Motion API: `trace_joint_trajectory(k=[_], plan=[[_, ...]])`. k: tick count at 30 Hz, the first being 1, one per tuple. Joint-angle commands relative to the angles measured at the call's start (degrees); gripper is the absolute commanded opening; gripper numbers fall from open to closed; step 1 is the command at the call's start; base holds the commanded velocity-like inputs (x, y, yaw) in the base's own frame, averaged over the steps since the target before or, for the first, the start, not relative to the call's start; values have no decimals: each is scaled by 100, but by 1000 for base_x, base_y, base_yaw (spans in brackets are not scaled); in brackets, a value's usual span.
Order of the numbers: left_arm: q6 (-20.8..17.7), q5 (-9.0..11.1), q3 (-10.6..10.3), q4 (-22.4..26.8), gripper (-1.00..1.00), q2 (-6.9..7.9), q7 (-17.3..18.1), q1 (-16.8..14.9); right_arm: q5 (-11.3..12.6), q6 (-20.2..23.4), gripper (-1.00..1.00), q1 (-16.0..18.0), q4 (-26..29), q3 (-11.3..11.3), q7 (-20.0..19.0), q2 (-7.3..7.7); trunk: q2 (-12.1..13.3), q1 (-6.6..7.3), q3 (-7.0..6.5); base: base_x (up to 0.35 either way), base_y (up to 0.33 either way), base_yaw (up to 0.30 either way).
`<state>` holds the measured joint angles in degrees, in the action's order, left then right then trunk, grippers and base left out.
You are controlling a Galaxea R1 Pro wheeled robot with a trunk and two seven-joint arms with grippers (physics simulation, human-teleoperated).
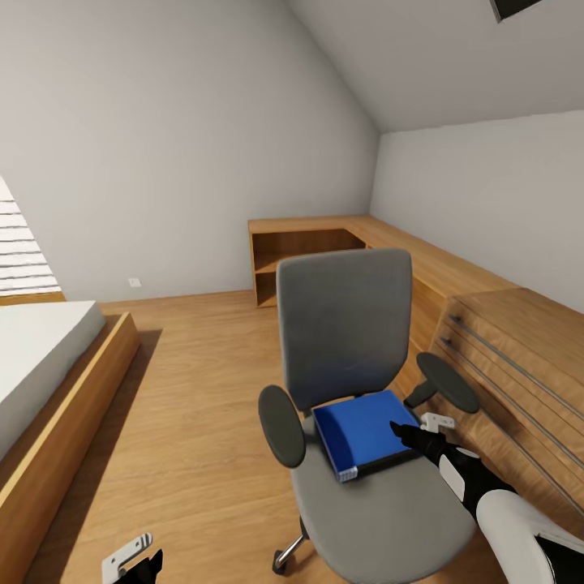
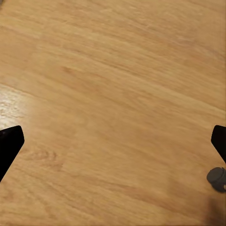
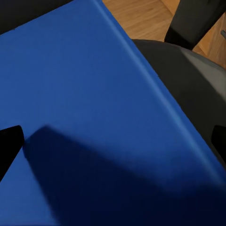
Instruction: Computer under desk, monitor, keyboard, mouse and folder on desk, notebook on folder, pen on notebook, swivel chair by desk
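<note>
The grey swivel chair (image 1: pixel 345 324) stands on the wood floor in front of me, its tall back facing away. A bright blue folder (image 1: pixel 361 430) lies flat on its seat (image 1: pixel 381 511), close against the backrest. My right gripper (image 1: pixel 410 434) hovers over the folder's right edge, open. In the right wrist view the folder (image 3: pixel 94 94) lies close below the open right gripper (image 3: pixel 113 146), and its dark fingertips (image 3: pixel 9 141) stand wide apart. My left gripper (image 1: pixel 134 564) hangs low at the chair's left, open over bare floor (image 2: pixel 113 94), with nothing between its fingers.
A bed (image 1: pixel 40 357) with a wooden frame lies at the left. A light-wood shelf unit (image 1: pixel 308 251) runs along the back wall and the right wall. A light-wood drawer chest (image 1: pixel 519 357) stands close to the chair's right armrest (image 1: pixel 448 381). A chair castor (image 2: pixel 216 178) is near my left gripper.
</note>
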<state>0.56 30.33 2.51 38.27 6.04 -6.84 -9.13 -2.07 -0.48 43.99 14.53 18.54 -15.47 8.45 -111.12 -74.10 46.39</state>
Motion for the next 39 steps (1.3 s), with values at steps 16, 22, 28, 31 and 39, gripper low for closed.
trace_joint_trajectory(k=[16, 22, 28, 31, 39], plan=[[8, 70, -5, 5, 100, 18, -29, -1, -22, -5, 100, 5, -3, 45, -35, -1, -44, -22, 23, 0, 0, 0], [8, 74, -5, 1, 100, 20, -18, -1, -22, -5, 100, 5, -3, 44, -35, -5, -44, -22, 23, 0, 0, 0], [13, 78, 2, -11, 100, 24, -12, -1, -23, -5, 100, 5, -3, 44, -33, -10, -44, -22, 23, -1, 0, 0], [11, 80, 3, -12, 100, 27, -10, -1, -22, -5, 100, 5, -3, 44, -32, -10, -44, -22, 23, -91, 0, 0], [6, 84, 3, -13, 100, 29, -11, -1, -24, -5, 100, 5, -6, 44, -27, -10, -44, -22, 23, -234, 0, 0]])
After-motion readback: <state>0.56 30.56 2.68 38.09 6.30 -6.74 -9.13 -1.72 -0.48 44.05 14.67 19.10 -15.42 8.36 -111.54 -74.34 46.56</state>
